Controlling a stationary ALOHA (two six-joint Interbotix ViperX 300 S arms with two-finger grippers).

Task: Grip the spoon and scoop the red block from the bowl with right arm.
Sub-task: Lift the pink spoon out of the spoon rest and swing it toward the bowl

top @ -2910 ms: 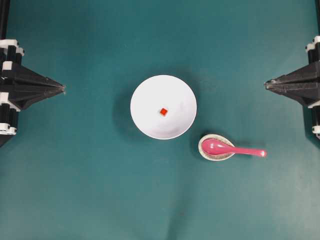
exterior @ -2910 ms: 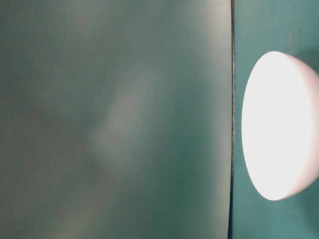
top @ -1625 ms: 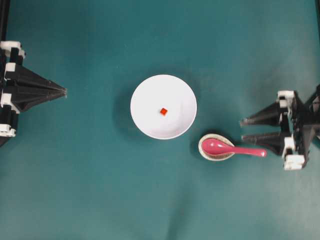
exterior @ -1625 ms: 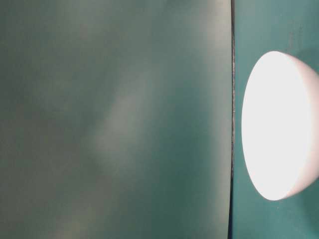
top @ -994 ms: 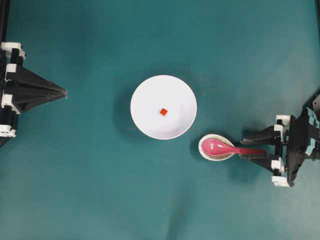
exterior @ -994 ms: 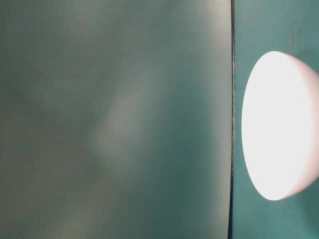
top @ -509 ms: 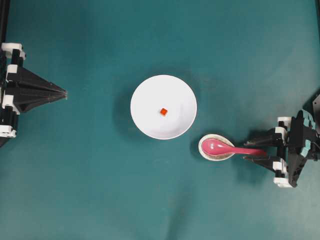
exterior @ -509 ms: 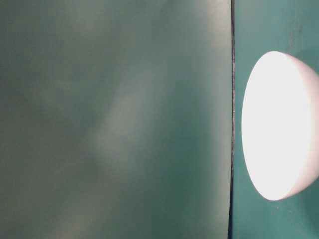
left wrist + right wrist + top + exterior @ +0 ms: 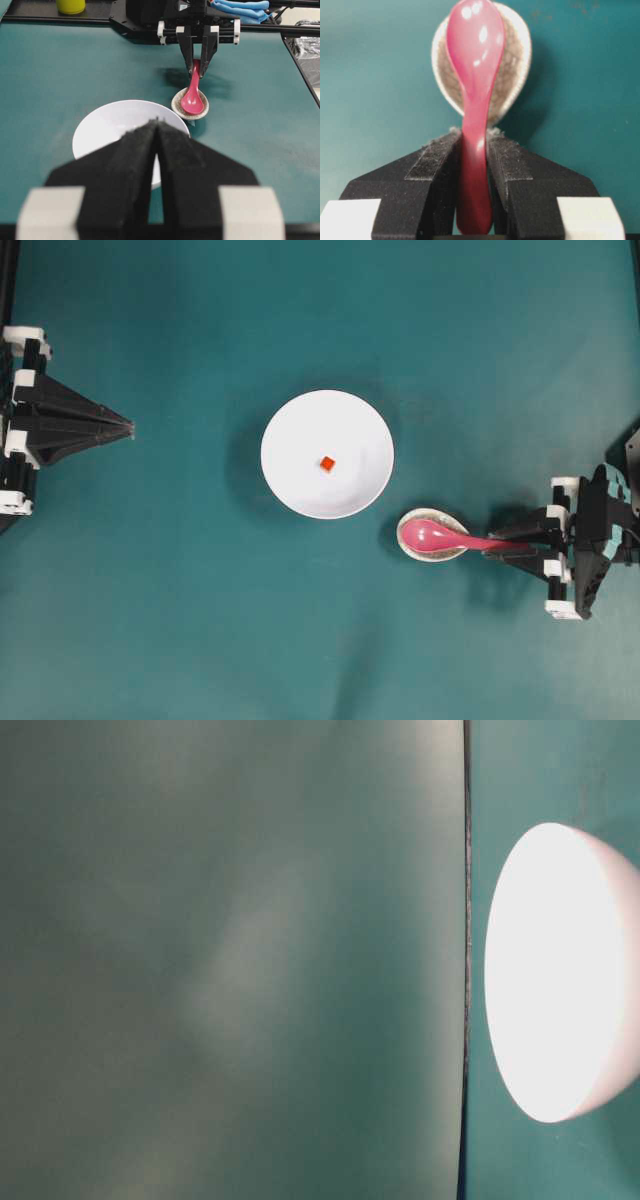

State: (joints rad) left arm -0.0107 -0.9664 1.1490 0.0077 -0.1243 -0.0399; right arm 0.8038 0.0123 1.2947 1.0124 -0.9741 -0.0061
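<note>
One white bowl [image 9: 327, 454], one red block [image 9: 326, 463], one pink spoon [image 9: 450, 536] and one speckled teardrop dish [image 9: 433, 535] lie on the green table [image 9: 200, 620]. The bowl sits near the middle with bare green surface all round it; the dish is just beside its lower-right rim in the overhead view, apart from it. Open table runs wide above, below and to the left of the bowl.

The right gripper [image 9: 503, 541] has its jaws clamped on the spoon's handle — the right wrist view shows the felt pads [image 9: 431, 162] pressing both sides of the shaft. The spoon is glossy magenta, with an oval scoop lying over the dish and a straight handle reaching toward the right edge.

The red block, a tiny red-orange cube, rests inside the bowl close to its centre, well apart from the spoon.

The left gripper [image 9: 128, 425] hangs near the left edge — jaws together, holding nothing, well apart from the bowl.
</note>
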